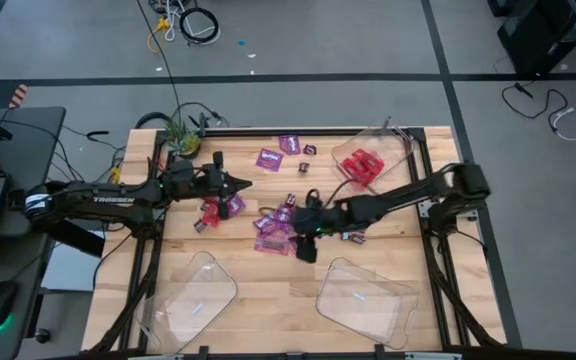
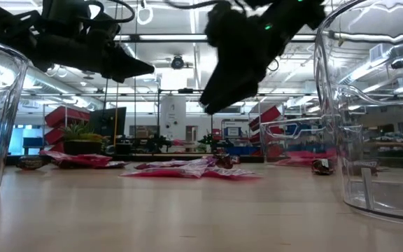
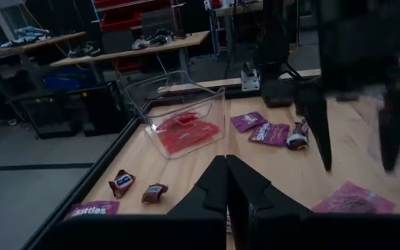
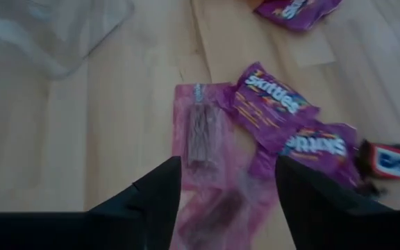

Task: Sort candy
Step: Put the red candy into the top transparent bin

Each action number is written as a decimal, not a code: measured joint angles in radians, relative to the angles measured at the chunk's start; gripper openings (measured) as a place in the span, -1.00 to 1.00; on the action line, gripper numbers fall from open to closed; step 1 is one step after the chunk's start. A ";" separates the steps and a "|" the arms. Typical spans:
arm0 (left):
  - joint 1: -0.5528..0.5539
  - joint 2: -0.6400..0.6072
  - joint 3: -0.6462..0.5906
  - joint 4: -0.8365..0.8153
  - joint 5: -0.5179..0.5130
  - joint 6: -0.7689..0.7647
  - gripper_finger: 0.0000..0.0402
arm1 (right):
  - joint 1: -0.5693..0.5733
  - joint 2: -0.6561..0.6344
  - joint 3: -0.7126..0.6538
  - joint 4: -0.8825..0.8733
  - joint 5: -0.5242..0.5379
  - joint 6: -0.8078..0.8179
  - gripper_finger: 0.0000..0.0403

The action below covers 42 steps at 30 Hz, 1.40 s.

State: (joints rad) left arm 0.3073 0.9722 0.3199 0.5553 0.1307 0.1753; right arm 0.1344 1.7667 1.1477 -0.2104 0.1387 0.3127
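On the bench [image 1: 268,290], candy [image 1: 273,225] lies scattered mid-table, red packets [image 1: 363,165] already in the far-right tray [image 1: 393,145]. The right gripper [image 4: 224,184], fingers spread, hovers over a purple packet [image 4: 200,132]; next, descend and pinch. The left gripper [image 3: 226,182] waits, pressed together, near the left edge.

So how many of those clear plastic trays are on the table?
3: one tray at the far right holding red packets, one empty tray near left, one empty tray near right. None seems hidden.
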 joint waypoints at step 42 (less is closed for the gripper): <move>0.000 0.001 0.001 -0.008 0.001 0.022 -0.99 | 0.009 0.226 0.304 -0.244 -0.061 -0.113 -0.90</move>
State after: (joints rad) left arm 0.3073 0.9730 0.3210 0.5468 0.1314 0.1974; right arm 0.1435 1.9931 1.4521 -0.4545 0.0777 0.2001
